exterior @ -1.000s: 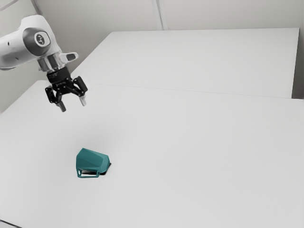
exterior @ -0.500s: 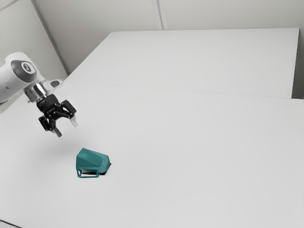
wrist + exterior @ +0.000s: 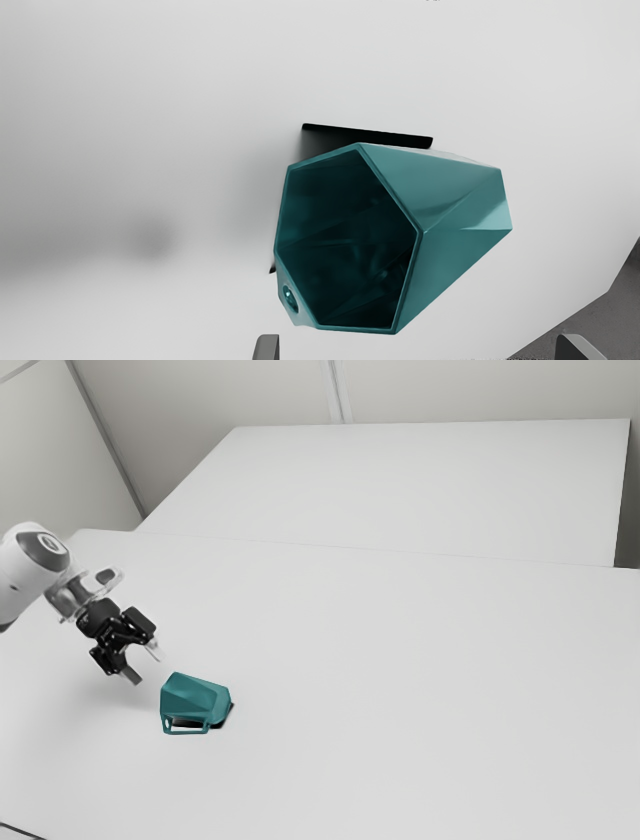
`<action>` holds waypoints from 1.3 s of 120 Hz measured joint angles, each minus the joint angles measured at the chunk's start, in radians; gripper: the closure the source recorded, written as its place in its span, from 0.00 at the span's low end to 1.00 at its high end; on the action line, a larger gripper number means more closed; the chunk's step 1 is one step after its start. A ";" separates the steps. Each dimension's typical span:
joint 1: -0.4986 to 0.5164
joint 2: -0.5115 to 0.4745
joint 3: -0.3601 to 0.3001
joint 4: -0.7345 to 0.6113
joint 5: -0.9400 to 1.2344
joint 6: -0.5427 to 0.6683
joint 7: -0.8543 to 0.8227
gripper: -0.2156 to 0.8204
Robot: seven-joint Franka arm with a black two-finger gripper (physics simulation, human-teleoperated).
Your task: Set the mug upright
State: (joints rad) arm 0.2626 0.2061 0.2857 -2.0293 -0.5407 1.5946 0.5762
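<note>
The teal faceted mug [image 3: 195, 700] lies on its side on the white table, its handle toward the near side in the exterior view. My gripper [image 3: 143, 665] hangs just off the mug toward the exterior view's left, tilted and not touching it. In the wrist view, the mug [image 3: 460, 200] turns its dark open mouth to the camera, with part of the handle by the rim. The gripper [image 3: 417, 347] is open there, fingertips wide apart and nothing held between them.
The white tabletop [image 3: 400, 690] surrounds the mug, and a table edge runs past a grey floor [image 3: 600, 320] in the wrist view. A pale wall [image 3: 180, 420] rises behind in the exterior view.
My arm has come down and toward the exterior view's left, bringing the gripper close beside the mug, with its tilt increased. The mug has stayed where it was.
</note>
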 joint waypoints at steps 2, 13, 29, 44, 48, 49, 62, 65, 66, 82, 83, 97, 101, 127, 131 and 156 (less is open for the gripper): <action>0.000 0.000 0.001 -0.001 -0.005 0.000 0.011 0.21; 0.000 0.000 0.002 -0.010 -0.026 0.000 0.067 0.21; 0.000 0.000 0.017 -0.035 -0.049 0.002 0.141 0.21; -0.002 0.000 0.021 -0.068 -0.060 0.005 0.197 0.21; -0.002 0.000 0.021 -0.076 -0.062 0.006 0.210 0.21; -0.002 -0.001 0.020 -0.077 -0.062 0.007 0.214 0.21; -0.003 -0.002 0.020 -0.095 -0.066 0.009 0.251 0.21; -0.003 -0.002 0.020 -0.099 -0.067 0.010 0.259 0.21; -0.003 -0.002 0.020 -0.100 -0.068 0.010 0.262 0.21; -0.010 -0.004 0.020 -0.106 -0.087 0.012 0.297 0.21; -0.010 -0.004 0.020 -0.106 -0.089 0.012 0.299 0.21; -0.011 -0.006 0.020 -0.101 -0.112 0.013 0.324 0.21; -0.012 -0.007 0.020 -0.100 -0.119 0.013 0.330 0.21; -0.014 -0.007 0.016 -0.101 -0.167 0.013 0.364 0.21; -0.015 -0.007 0.015 -0.102 -0.171 0.013 0.369 0.21; -0.020 -0.002 0.008 -0.128 -0.196 0.015 0.391 0.21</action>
State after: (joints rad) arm 0.2427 0.2045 0.2934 -2.1574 -0.7365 1.6092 0.9676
